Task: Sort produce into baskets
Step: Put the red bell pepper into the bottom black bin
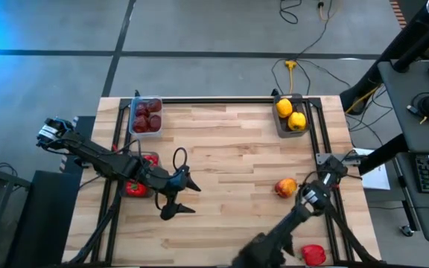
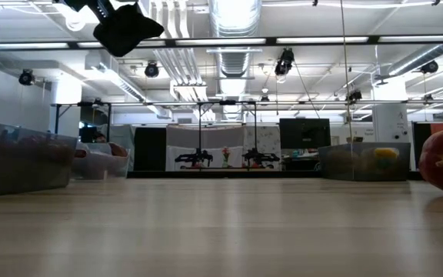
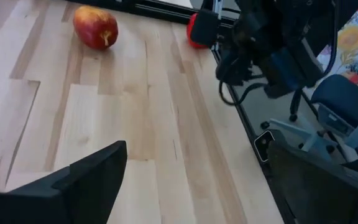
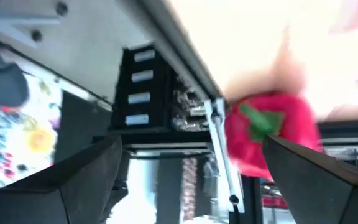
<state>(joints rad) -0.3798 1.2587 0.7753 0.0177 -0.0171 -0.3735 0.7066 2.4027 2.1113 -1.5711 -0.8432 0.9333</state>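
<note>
The orange-red fruit (image 1: pixel 285 187) lies loose on the table (image 1: pixel 229 149) at about 4 o'clock from centre, and a red pepper (image 1: pixel 313 254) sits at the 5 o'clock corner; your maroon pieces already fill the basket (image 1: pixel 145 117) at 11 o'clock and the yellow ones the bin (image 1: pixel 289 115) at 1 o'clock, so sorting by colour looks well advanced. Your left gripper (image 1: pixel 179 195) hangs empty, fingers spread wide, near 7 o'clock, facing the fruit. Your right gripper (image 1: pixel 326 175) sits near 5 o'clock; its fingers stand apart, holding nothing, with the pepper ahead.
</note>
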